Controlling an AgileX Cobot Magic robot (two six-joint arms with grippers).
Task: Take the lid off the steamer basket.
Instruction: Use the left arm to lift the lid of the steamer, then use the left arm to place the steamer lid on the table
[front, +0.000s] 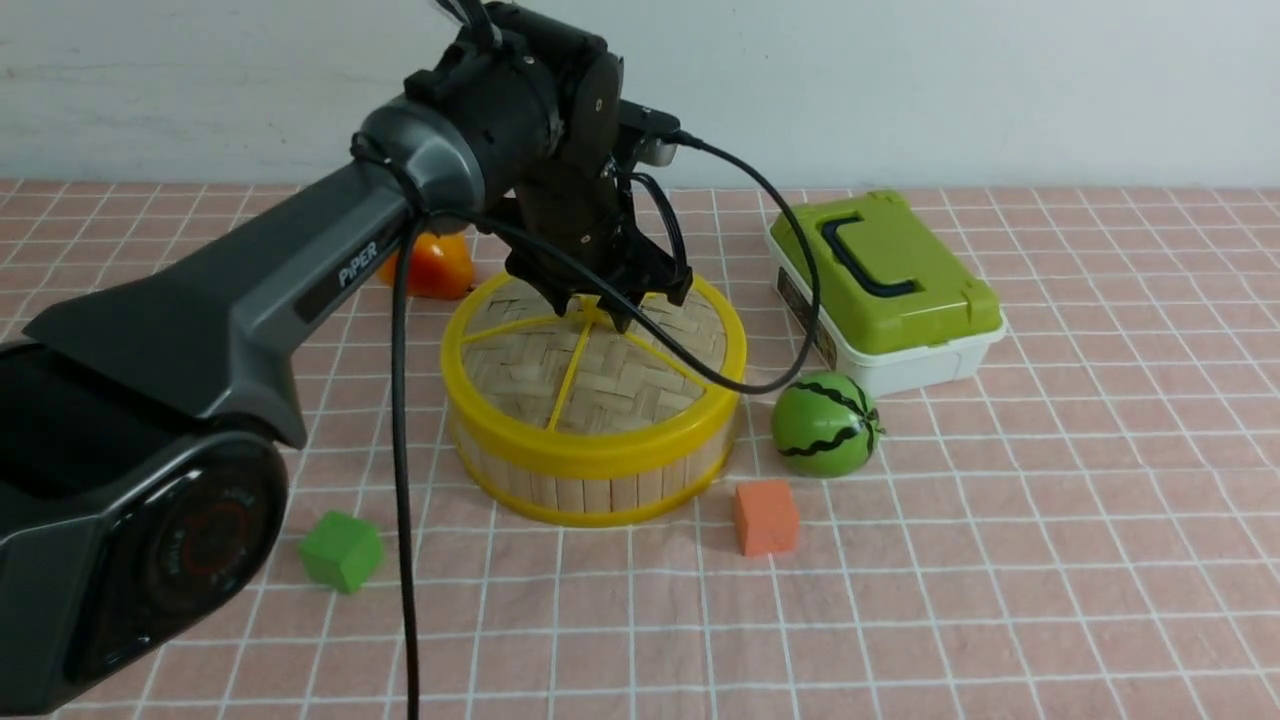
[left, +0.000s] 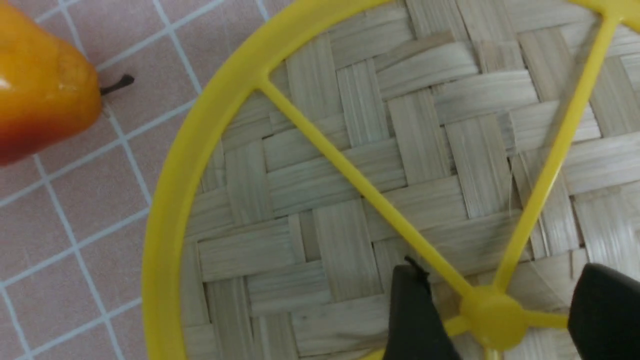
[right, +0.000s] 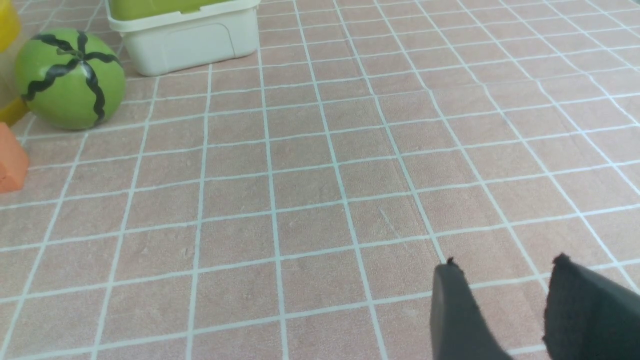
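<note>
The lid (front: 600, 370), a woven bamboo disc with a yellow rim and yellow spokes, sits on top of the steamer basket (front: 590, 490), whose pale upright slats show below it. My left gripper (front: 600, 310) hangs over the lid's centre, pointing down. In the left wrist view the lid (left: 350, 175) fills the picture, and the left gripper (left: 502, 272) is open: its two dark fingers stand on either side of the yellow hub (left: 492, 317), with a gap to it on both sides. My right gripper (right: 505, 262) is open over bare tiled cloth, holding nothing.
An orange pear (front: 435, 265) lies behind the basket on the left. To the basket's right are a toy watermelon (front: 825, 423) and a white box with a green lid (front: 885, 285). An orange block (front: 765, 515) and a green cube (front: 342, 550) lie in front.
</note>
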